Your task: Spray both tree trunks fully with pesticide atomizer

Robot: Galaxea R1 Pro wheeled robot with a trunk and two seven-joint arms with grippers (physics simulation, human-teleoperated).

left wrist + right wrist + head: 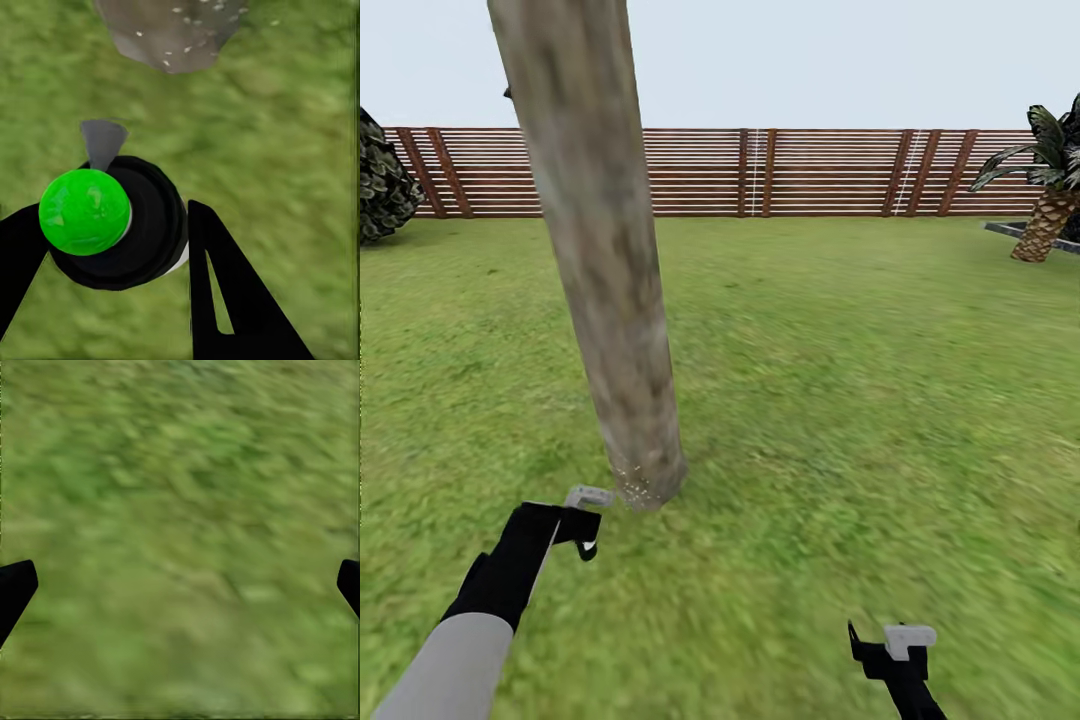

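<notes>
One tree trunk (600,260), thick and mottled beige-grey, rises from the grass floor (810,400) just ahead and slightly left of me. White specks dot its base (645,488). My left gripper (578,535) hangs low, right next to that base. In the left wrist view my left gripper (112,225) is shut on the pesticide atomizer (146,232), a round black body with a bright green cap (84,211). Its grey nozzle (102,142) points toward the speckled trunk base (172,30). My right gripper (890,650) hovers open over bare grass, fingertips (15,585) wide apart.
A brown slatted fence (760,172) closes off the lawn at the back. A dark shrub (380,180) stands at the far left. A short palm (1050,215) grows at the far right beside a grey paved edge (1010,230). Open grass stretches to the right of the trunk.
</notes>
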